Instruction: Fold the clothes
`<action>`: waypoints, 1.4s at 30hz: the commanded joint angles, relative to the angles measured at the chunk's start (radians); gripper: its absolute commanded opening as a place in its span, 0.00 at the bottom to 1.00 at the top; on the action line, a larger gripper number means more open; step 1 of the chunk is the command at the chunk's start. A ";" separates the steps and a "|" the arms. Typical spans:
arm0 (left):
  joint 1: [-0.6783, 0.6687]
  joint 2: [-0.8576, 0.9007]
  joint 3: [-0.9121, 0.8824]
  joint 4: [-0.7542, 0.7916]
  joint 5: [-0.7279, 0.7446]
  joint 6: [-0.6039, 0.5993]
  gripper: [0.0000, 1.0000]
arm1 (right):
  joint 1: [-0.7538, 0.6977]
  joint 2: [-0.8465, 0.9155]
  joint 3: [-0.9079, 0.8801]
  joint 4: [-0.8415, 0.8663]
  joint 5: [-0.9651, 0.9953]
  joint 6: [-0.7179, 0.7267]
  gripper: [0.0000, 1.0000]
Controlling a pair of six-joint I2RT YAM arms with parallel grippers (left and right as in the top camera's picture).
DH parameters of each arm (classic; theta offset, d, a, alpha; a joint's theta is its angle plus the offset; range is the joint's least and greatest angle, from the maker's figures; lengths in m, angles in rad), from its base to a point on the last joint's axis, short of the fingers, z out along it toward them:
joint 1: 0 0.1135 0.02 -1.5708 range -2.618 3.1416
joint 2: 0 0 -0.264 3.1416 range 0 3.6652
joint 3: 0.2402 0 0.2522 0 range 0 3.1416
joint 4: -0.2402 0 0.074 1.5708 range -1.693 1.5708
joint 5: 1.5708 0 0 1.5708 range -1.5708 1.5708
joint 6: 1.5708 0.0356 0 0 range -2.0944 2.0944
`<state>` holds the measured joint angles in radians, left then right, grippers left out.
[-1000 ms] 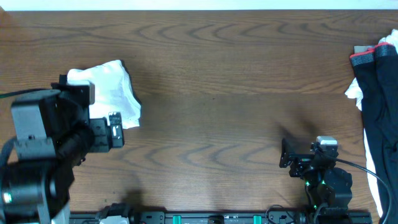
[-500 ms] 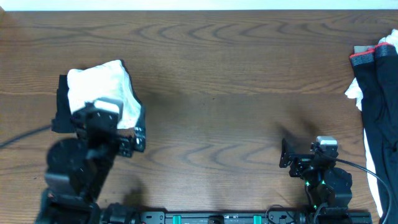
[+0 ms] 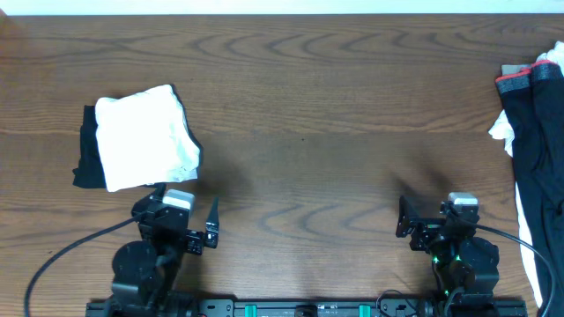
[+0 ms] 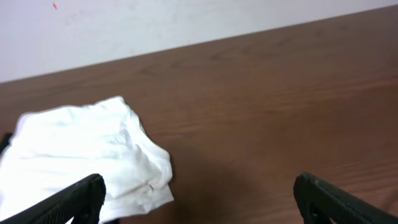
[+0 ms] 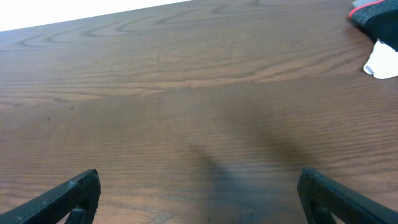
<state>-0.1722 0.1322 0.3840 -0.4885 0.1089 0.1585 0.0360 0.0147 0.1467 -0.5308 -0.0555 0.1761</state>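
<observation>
Both arms sit at the bench [image 3: 308, 106] near edge: left arm [image 3: 160, 236], right arm [image 3: 451, 231], jaws spread wide, nothing in them. Just beyond the left arm, a folded white garment [image 3: 141, 136] lies stacked on a black one [image 3: 85, 150] near the left edge. Looks like the done pile. The unfolded clothes [image 3: 538, 132] are heaped along the right edge up to the far right corner. Probably next, on the right arm's side.
</observation>
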 commanded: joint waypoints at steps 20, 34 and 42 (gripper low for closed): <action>-0.003 -0.122 -0.302 0.226 0.025 -0.025 0.98 | -0.009 -0.008 -0.003 0.000 -0.004 0.010 0.99; -0.003 -0.122 -0.302 0.226 0.025 -0.025 0.98 | -0.009 -0.008 -0.003 0.000 -0.004 0.010 0.99; -0.003 -0.122 -0.302 0.226 0.025 -0.025 0.98 | -0.009 -0.008 -0.003 0.000 -0.004 0.010 0.99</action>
<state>-0.1722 0.0132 0.1078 -0.2615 0.1276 0.1497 0.0360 0.0147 0.1467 -0.5308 -0.0555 0.1761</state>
